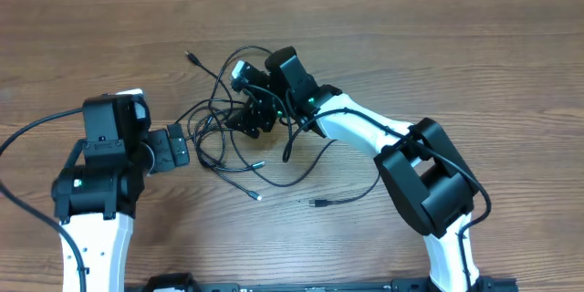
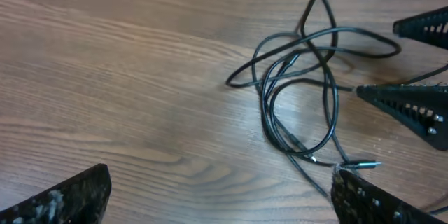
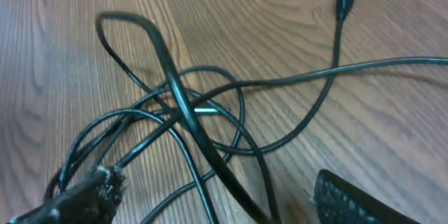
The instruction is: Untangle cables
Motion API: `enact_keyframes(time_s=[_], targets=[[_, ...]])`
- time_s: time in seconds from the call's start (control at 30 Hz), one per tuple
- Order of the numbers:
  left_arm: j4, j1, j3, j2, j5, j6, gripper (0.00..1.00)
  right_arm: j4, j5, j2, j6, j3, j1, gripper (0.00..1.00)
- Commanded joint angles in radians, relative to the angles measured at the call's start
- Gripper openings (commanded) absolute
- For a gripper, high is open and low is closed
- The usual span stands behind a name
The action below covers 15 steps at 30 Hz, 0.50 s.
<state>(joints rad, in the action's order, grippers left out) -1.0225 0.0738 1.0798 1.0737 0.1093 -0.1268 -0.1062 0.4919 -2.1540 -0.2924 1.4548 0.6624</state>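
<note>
**Right Gripper Stood Over the Tangle, Left Gripper Beside It**

The cables (image 1: 212,120) lay in a loose knot of crossed loops near the middle of the wooden table (image 1: 411,36). Single strands trailed outward to plug ends toward the far side and the near side.

The right gripper (image 3: 213,182) was directly above the right part of the knot, its fingers apart. In the right wrist view several crossing strands ran through the gap between them. One finger (image 3: 87,196) was above a bunch of strands, but nothing was clamped.

The left gripper (image 1: 182,149) was just left of the knot, pointing toward it, its fingers spread wide with only bare wood between them. In the left wrist view the nearest loop lay ahead and to the right, and a plug tip (image 2: 365,162) lay just beside the right-hand finger.
</note>
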Motion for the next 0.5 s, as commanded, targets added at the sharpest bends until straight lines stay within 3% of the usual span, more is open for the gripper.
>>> enact_keyframes(time_s=[0.0,0.17,0.23,0.47], targets=[[0.002,0.005,0.005,0.045,0.002,0.015,1.00,0.021,0.002,-0.026,-0.006,0.017,-0.002,0.82],[0.035,0.005,0.005,0.102,0.096,0.079,1.00,0.028,0.003,-0.025,-0.012,0.017,-0.002,0.74],[0.077,0.005,0.005,0.106,0.065,0.079,1.00,0.039,0.010,-0.026,-0.057,0.017,-0.002,0.65],[0.048,0.005,0.094,0.106,-0.244,0.079,1.00,0.165,0.045,-0.080,-0.052,0.017,0.000,0.59]])
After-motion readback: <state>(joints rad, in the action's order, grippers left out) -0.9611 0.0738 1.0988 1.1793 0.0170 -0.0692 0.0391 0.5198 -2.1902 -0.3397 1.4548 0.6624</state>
